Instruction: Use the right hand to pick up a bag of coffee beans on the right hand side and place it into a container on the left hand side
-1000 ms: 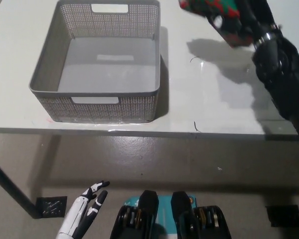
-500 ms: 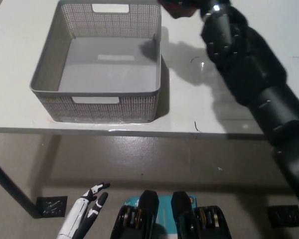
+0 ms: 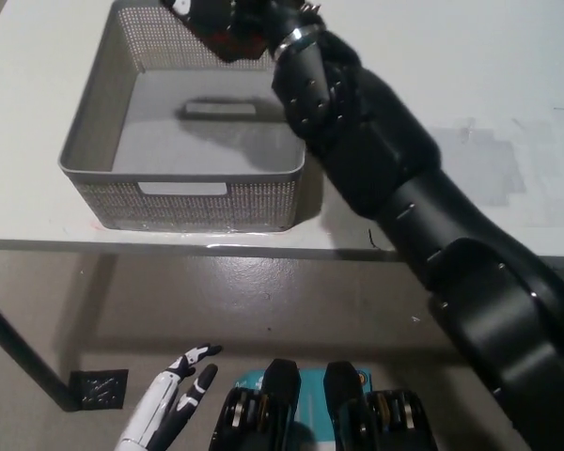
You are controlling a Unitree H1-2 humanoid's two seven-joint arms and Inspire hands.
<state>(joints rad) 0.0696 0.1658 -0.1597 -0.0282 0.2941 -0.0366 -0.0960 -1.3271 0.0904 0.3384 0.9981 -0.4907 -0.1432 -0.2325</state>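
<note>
Now the right robot hand [image 3: 249, 21], clasping the coffee bag [image 3: 216, 23], hangs over the basket's [image 3: 183, 183] far rim at upper left, open compartment directly below toward frame bottom.

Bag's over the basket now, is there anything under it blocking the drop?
Nothing visible does. The right hand holds the bag above the far side of the basket, and the basket floor showing below is bare apart from the arm's shadow. The left hand hangs below the table edge, out of the way.
</note>
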